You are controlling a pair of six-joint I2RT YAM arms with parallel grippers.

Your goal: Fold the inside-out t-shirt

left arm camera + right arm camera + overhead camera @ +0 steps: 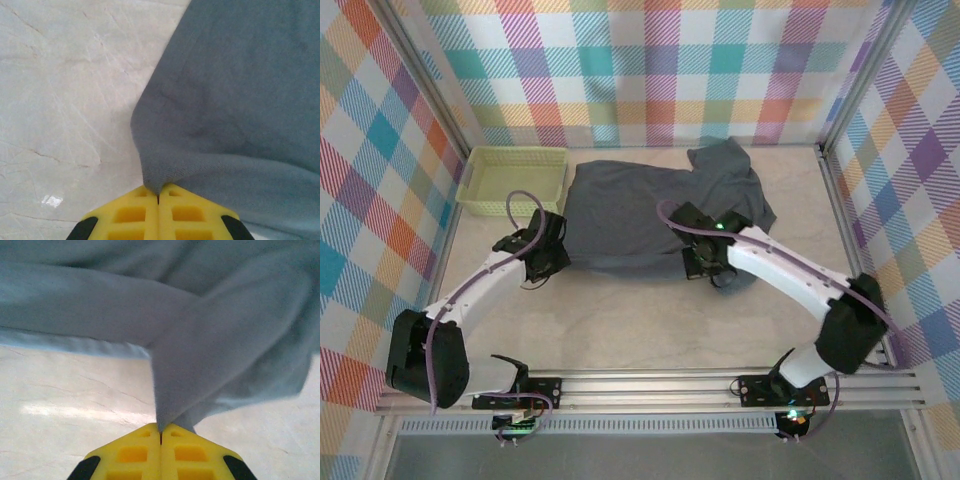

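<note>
Inside-out t-shirt [630, 215], slate blue-grey, wrinkled, plain

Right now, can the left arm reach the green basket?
Probably yes: the mesh basket sits just beyond the left gripper, nothing between. But that gripper pinches the t-shirt and must let go first.

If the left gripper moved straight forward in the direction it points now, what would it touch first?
The t-shirt. The left gripper is shut on a corner of it, and more of the cloth lies straight ahead, as far as its wrist view shows.
</note>
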